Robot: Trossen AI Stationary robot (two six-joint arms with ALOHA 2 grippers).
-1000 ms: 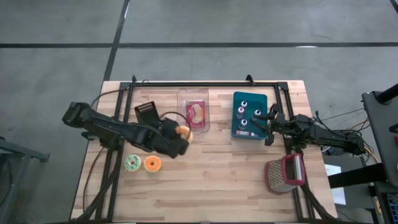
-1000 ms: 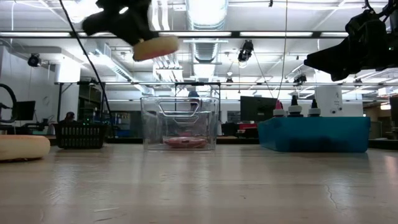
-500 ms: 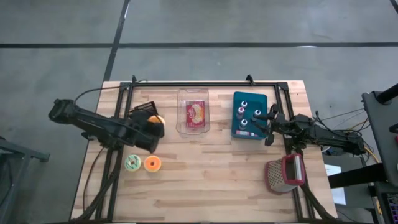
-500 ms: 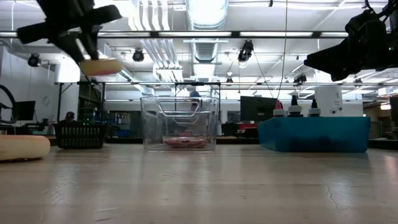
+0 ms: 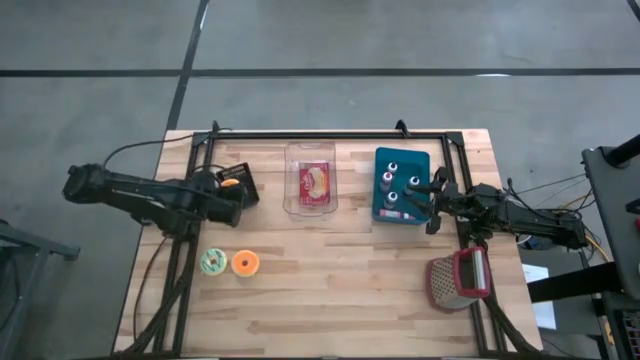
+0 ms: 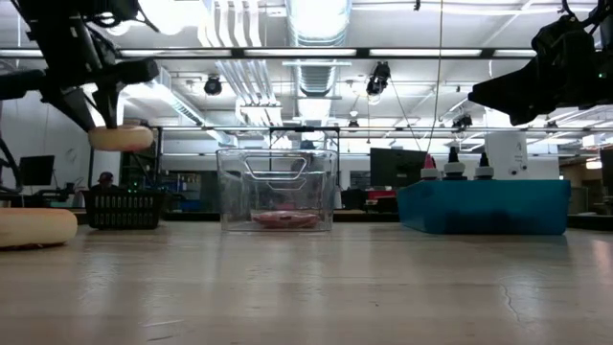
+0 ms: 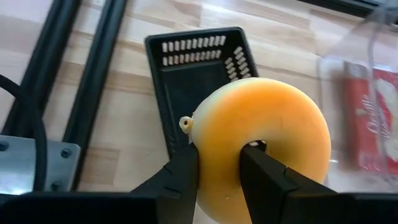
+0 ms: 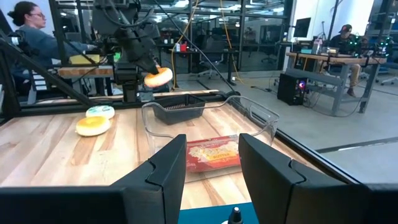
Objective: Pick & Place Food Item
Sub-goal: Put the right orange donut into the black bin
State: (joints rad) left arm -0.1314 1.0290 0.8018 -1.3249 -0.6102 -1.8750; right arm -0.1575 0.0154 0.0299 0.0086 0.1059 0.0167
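Note:
My left gripper [image 5: 229, 187] is shut on an orange-glazed doughnut [image 7: 261, 143], which it holds above a black slotted basket [image 7: 193, 81] at the table's far left. In the low view the doughnut [image 6: 121, 137] hangs well above the basket [image 6: 120, 207]. My right gripper [image 5: 432, 200] is open and empty at the table's right, beside a teal tray [image 5: 415, 158] of bottles. Its fingers [image 8: 168, 168] show apart in the right wrist view. My left gripper pinches the doughnut's ring [image 7: 217, 140] between its two fingers: one finger [image 7: 264, 174] stands in the hole and the other [image 7: 183, 177] on the outer rim. The fingers come from above. The doughnut hangs about level, lifted clear above the basket.
A clear container [image 5: 293, 200] with a red packet stands at the far middle. A green doughnut [image 5: 213, 262] and an orange doughnut [image 5: 245, 263] lie on the table's left. A red-framed grater [image 5: 458, 282] lies near the right edge. People sit in the room beyond.
My left gripper has carried the doughnut from beside the clear container toward the table's left and far edge, and has come down with it. It now stands over the black basket. The doughnut stays in the hold, clear of everything.

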